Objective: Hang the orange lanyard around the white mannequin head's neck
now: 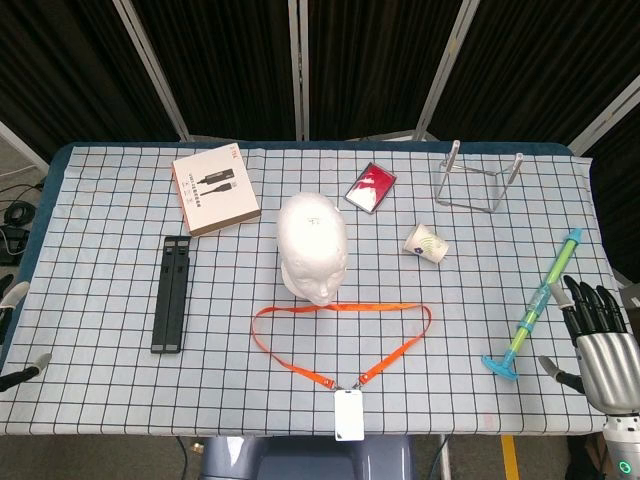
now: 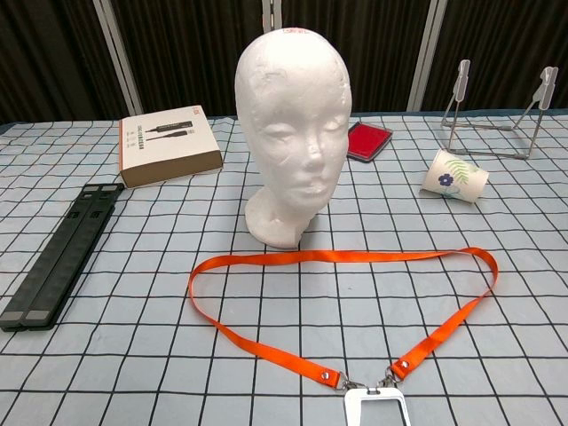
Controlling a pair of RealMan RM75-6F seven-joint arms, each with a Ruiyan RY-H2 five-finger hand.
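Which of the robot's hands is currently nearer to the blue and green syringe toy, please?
Right. The right hand sits at the table's right edge, just beside the syringe toy. The left hand only peeks in at the far left edge, across the whole table.

We see orange lanyard [image 1: 340, 330] with white badge holder [image 1: 348, 414]; white mannequin head [image 1: 314, 245]; pale blue tablecloth [image 1: 100, 300] with dark grid; black stand [image 1: 171, 293]; red case [image 1: 371, 187]; green-blue syringe toy [image 1: 535, 310]; leaf-printed white cup [image 2: 453, 176].

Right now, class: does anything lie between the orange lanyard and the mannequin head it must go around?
Nothing visible does. The lanyard lies flat on the cloth just in front of the mannequin head, with only bare checked cloth between them.
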